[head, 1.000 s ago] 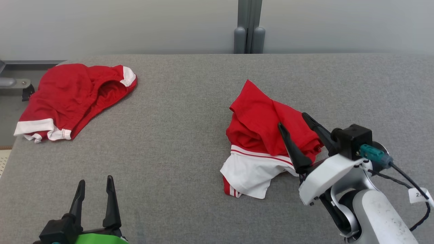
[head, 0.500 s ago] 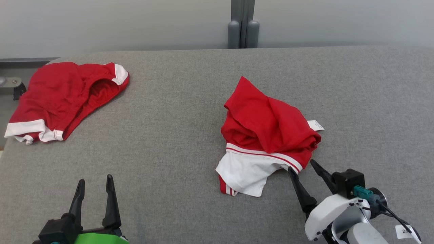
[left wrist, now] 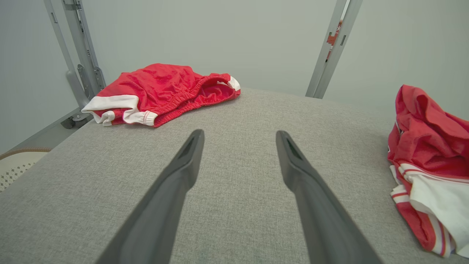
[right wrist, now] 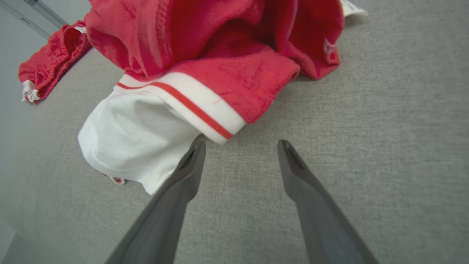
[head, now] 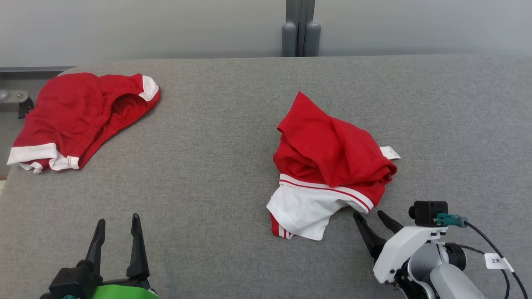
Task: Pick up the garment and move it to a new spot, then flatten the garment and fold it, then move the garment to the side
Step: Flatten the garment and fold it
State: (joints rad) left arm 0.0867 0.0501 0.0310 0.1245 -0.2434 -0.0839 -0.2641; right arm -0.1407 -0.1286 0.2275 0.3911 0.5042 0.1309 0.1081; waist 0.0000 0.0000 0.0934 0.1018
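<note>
Garment [head: 332, 158] first: where does it lie? asks one.

On the grey desk [head: 216, 174], answers the other. It is crumpled in a heap, red cloth bunched on top, with a white panel and red stripes spilling from under it toward the robot. A small white tag [head: 390, 153] pokes out at the garment's right edge.

And the right claw?

The right claw [head: 368, 216] sits just beside the garment's near right corner, below the striped hem, fingers spread with nothing between them. Whether one fingertip brushes the white cloth I cannot tell.

The left claw?

The left claw [head: 117, 220] is well apart from the garment, off to its left and nearer the robot. Its fingers are likewise spread and empty.

Anything else?

A second red piece [head: 79, 116] with white trim lies far to the garment's left, at the desk's back corner. Beyond the garment stands a pale wall with a grey post [head: 301, 33].
</note>
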